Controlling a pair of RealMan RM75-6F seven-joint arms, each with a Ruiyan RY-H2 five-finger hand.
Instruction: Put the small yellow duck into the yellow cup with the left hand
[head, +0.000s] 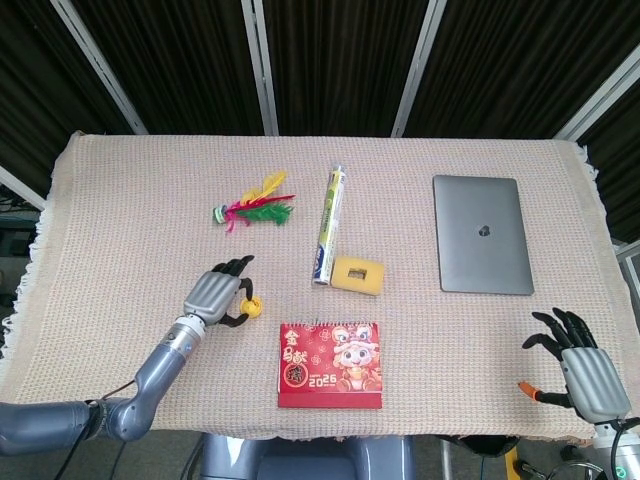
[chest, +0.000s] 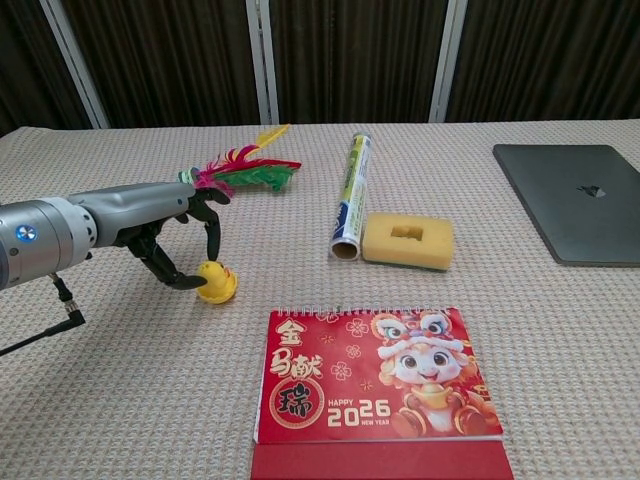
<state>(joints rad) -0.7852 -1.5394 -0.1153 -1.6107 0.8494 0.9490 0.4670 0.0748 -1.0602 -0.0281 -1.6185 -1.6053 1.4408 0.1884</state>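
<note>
The left robot hand (chest: 170, 238) reaches in from the left, low over the counter (head: 120, 200), its dark fingers (chest: 213, 232) curled down around the small yellow duck (chest: 211, 274) and pinching it from above. The duck sits in the mouth of the yellow cup (chest: 222, 290), which stands upright on the woven cloth just left of the red calendar (chest: 375, 375); in the head view the duck (head: 250, 303) and cup (head: 254, 309) blur into one yellow spot beside the fingertips, so whether the duck is fully inside I cannot tell. Beyond the hand, further back, lies a feathered shuttlecock (head: 250, 208). To the right of that a rolled tube (head: 330, 225) runs away from us, its near end just beside a yellow sponge (head: 358, 275) with a square hollow in its top. Far to the right a closed grey laptop (head: 481, 234) rests flat. At the near right corner, the right robot hand (head: 580, 365) hovers over the counter, fingers spread and holding nothing.
</note>
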